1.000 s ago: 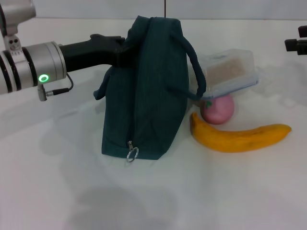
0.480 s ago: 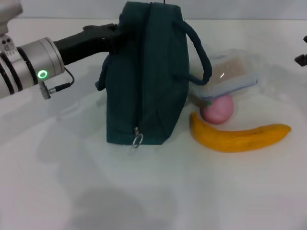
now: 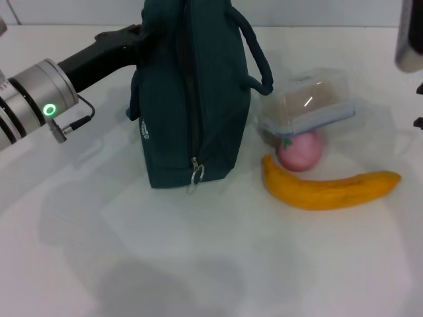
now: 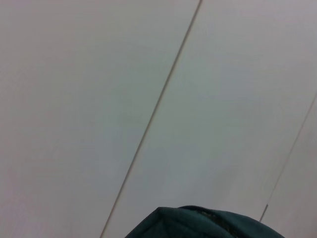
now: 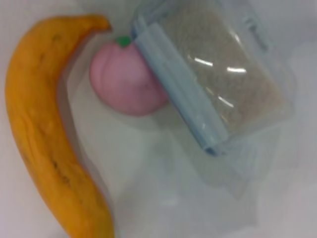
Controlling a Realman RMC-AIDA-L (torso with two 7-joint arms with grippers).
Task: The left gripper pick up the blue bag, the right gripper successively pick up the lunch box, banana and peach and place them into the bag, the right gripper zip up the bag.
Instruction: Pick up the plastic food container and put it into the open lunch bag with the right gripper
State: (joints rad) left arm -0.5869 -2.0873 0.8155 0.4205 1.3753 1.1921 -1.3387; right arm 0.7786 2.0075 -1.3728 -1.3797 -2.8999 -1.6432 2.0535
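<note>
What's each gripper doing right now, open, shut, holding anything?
Left gripper: at the upper side of the blue bag, apparently gripping it; fingers hidden, so cannot be told.
Right gripper: only an edge shows at the far right, holding nothing visible; part open.

Dark teal bag (image 3: 192,92) with a small white mark low on its side and a silver zip pull. Clear lunch box (image 3: 307,102) with pale blue lid, brown filling. Pink peach (image 3: 301,150) with green tip. Orange-yellow banana (image 3: 327,189), faintly speckled. White table (image 3: 211,264). Black left claw (image 3: 142,36).
</note>
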